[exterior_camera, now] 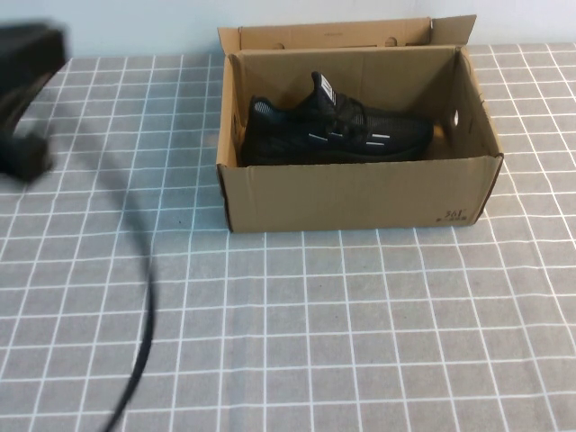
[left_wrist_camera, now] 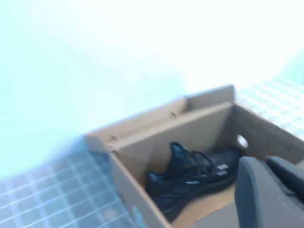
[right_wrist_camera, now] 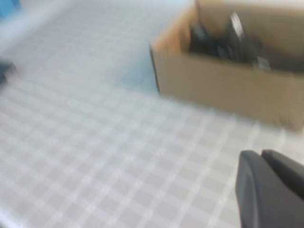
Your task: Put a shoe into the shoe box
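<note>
The black knit sneaker (exterior_camera: 335, 132) lies on its sole inside the brown cardboard shoe box (exterior_camera: 360, 193), toe toward the right end. The box is open on top with its flaps up. My left arm (exterior_camera: 22, 108) is a dark blur at the table's far left, well away from the box. In the left wrist view my left gripper (left_wrist_camera: 266, 161) is shut and empty, raised to the left of the box (left_wrist_camera: 137, 185), with the sneaker (left_wrist_camera: 190, 178) in sight. In the right wrist view my right gripper (right_wrist_camera: 260, 154) is shut and empty over the cloth, short of the box (right_wrist_camera: 223, 88).
A grey cloth with a white grid (exterior_camera: 315, 333) covers the table. A black cable (exterior_camera: 144, 315) curves down across its left side. A pale wall (exterior_camera: 135, 27) runs behind the box.
</note>
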